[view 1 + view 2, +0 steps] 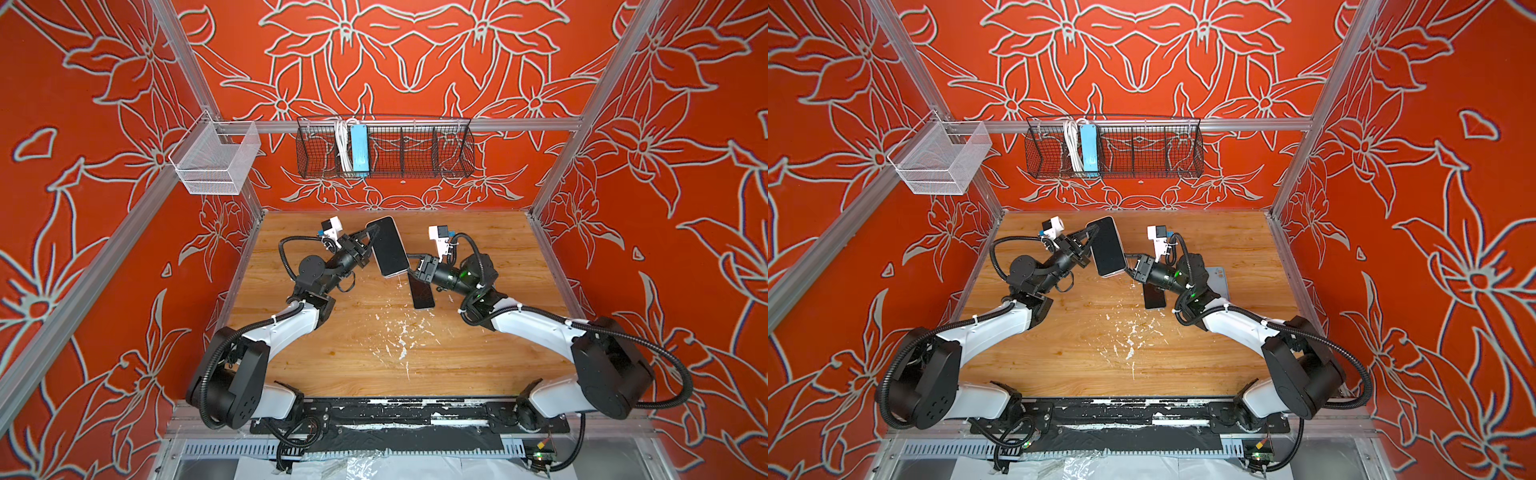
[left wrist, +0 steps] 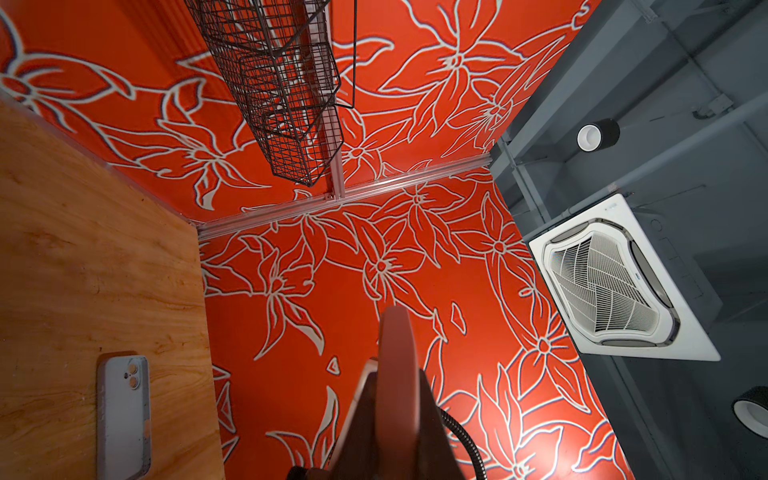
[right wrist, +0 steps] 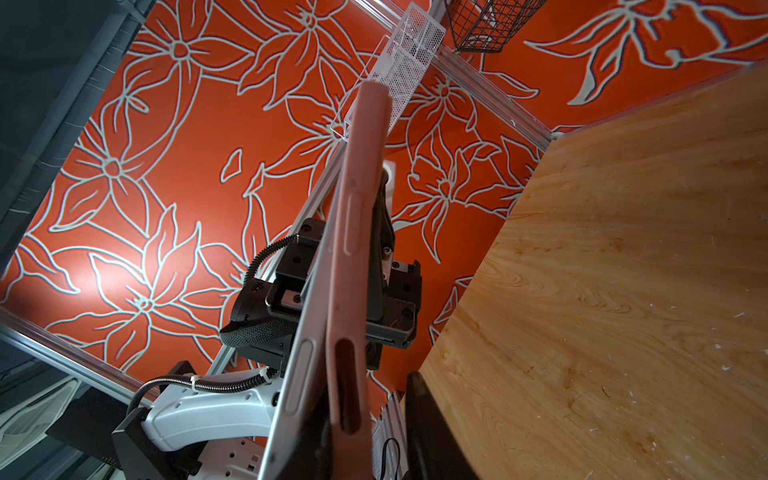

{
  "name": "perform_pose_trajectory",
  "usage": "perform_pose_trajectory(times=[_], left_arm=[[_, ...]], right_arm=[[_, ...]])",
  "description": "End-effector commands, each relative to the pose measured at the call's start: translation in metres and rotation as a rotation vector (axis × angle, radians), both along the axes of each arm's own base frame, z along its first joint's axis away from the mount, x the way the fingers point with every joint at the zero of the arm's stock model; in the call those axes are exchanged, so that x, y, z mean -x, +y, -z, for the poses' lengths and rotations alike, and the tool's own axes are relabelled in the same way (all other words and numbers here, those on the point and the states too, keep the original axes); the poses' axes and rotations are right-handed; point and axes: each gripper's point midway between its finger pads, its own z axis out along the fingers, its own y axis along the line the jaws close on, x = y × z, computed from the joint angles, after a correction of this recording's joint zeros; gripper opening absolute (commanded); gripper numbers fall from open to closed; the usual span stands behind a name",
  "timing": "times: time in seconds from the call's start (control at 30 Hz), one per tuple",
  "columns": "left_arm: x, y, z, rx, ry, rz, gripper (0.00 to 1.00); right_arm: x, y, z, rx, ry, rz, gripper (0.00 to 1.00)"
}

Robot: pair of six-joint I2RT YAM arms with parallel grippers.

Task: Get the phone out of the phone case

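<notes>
A phone (image 1: 388, 245) (image 1: 1108, 245) with a black screen hangs tilted above the wooden table, still in a pink phone case (image 2: 397, 353) (image 3: 359, 208). My left gripper (image 1: 371, 237) (image 1: 1090, 237) (image 2: 399, 374) is shut on its left long edge. My right gripper (image 1: 413, 266) (image 1: 1130, 266) (image 3: 374, 415) sits at the lower right corner. There the phone's silver edge (image 3: 299, 390) has parted from the case. One dark finger (image 3: 428, 432) stands a small gap away from the case; the other finger is hidden.
A second dark phone (image 1: 422, 293) (image 1: 1154, 299) lies on the table under the right wrist. A grey case (image 1: 1219, 280) (image 2: 123, 415) lies behind the right arm. A black wire basket (image 1: 384, 147) and a white mesh basket (image 1: 216, 160) hang on the walls. White flecks (image 1: 399, 332) dot the table.
</notes>
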Motion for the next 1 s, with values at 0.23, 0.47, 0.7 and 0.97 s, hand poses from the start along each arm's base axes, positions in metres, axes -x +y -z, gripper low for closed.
perform_pose_trajectory(times=[0.23,0.47,0.7,0.97], left_arm=[[-0.004,-0.008,-0.009,0.002,-0.077,0.022,0.0],[-0.007,-0.008,0.003,-0.018,-0.057,0.01,0.0],[-0.007,-0.007,0.012,-0.032,-0.042,-0.001,0.08],[-0.006,-0.005,0.015,-0.032,-0.039,-0.004,0.25]], right_arm=[[0.013,-0.003,-0.026,-0.107,-0.036,-0.012,0.21],[0.011,-0.007,-0.024,-0.138,-0.019,0.009,0.17],[0.006,-0.012,-0.023,-0.191,0.012,0.034,0.12],[0.001,-0.015,-0.022,-0.253,0.046,0.045,0.1]])
